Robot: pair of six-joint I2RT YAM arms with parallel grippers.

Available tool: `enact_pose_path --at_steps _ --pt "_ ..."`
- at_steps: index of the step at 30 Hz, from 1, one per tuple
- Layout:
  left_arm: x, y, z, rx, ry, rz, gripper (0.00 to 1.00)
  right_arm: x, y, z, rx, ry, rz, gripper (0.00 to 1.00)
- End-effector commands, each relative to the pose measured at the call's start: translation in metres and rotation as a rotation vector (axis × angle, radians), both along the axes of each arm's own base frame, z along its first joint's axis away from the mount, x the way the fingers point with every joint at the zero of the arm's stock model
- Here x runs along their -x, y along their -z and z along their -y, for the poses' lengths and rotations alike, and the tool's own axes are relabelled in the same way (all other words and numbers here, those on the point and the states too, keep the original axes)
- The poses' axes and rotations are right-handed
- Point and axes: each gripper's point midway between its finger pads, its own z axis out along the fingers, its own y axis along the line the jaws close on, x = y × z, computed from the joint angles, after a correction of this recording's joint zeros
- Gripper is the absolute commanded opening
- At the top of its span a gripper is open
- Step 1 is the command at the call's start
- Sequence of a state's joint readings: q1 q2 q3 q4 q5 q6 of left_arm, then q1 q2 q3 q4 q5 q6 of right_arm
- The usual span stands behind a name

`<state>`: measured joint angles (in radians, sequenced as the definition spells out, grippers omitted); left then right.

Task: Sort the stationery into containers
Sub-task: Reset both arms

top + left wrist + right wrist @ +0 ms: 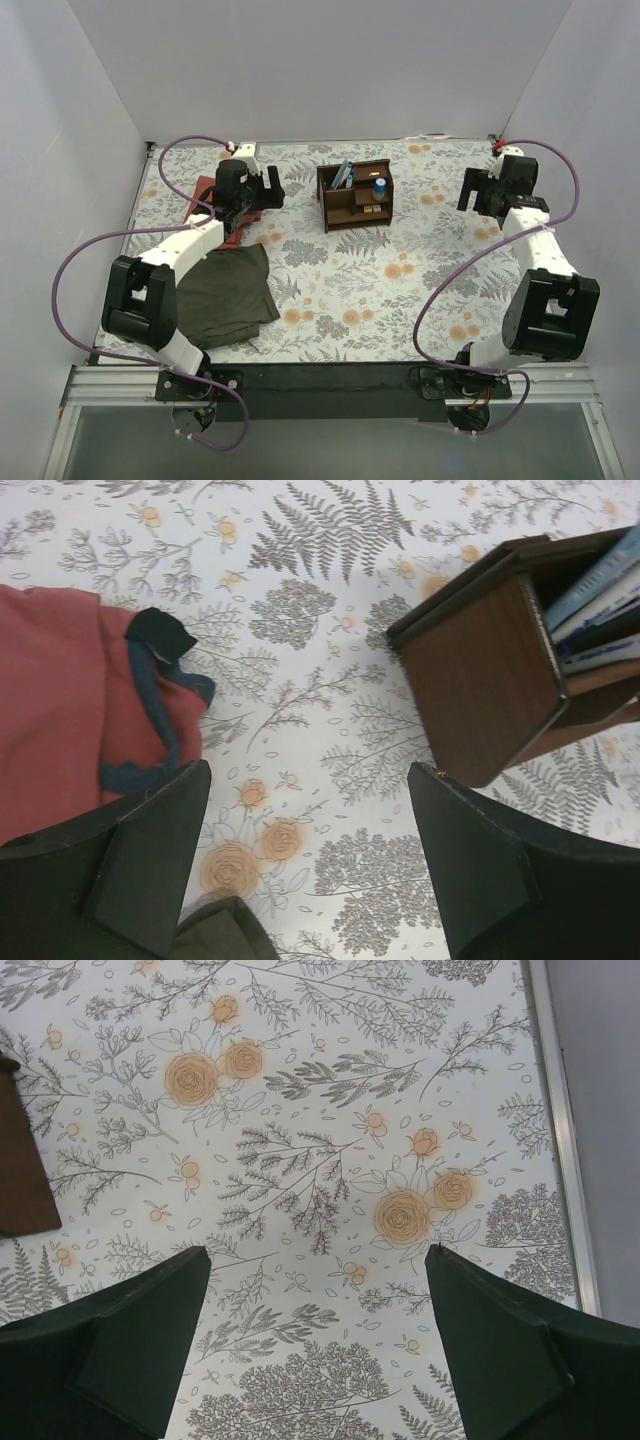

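Several pens (343,175) lean in the upper left compartment of the dark wooden organiser (354,194), with a blue-capped cylinder (380,186) in the compartment beside them; the organiser stands near the middle of the bench's (400,300) far edge. My left jaws are spread with nothing between them, above the bench between the organiser and a red cloth (60,700) toward the far left corner, while an olive cloth (228,285) lies toward the near left corner. My right jaws are spread and empty too, near the far right corner.
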<state>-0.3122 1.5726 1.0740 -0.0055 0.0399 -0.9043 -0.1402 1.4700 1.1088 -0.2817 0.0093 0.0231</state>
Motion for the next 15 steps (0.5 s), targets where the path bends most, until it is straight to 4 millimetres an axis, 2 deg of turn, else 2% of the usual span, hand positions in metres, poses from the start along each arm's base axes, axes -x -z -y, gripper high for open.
enact_pose_path --at_steps 1,6,8,10,15 --pt "-0.009 -0.006 -0.021 -0.085 -0.081 0.018 0.80 -0.016 -0.034 0.006 0.033 0.043 0.071 0.98" --pt "-0.012 -0.016 -0.024 -0.141 -0.043 0.043 0.80 -0.016 -0.046 -0.001 -0.004 0.041 0.103 0.98" --pt "-0.014 -0.013 -0.032 -0.165 -0.069 0.004 0.80 -0.015 -0.043 -0.002 -0.001 0.040 0.093 0.98" --pt "-0.016 -0.019 -0.036 -0.174 -0.075 -0.010 0.80 -0.012 -0.037 0.005 0.025 0.065 0.080 0.98" --pt "-0.020 -0.016 -0.034 -0.197 -0.044 -0.015 0.80 -0.010 -0.034 0.005 0.017 0.080 0.079 0.98"
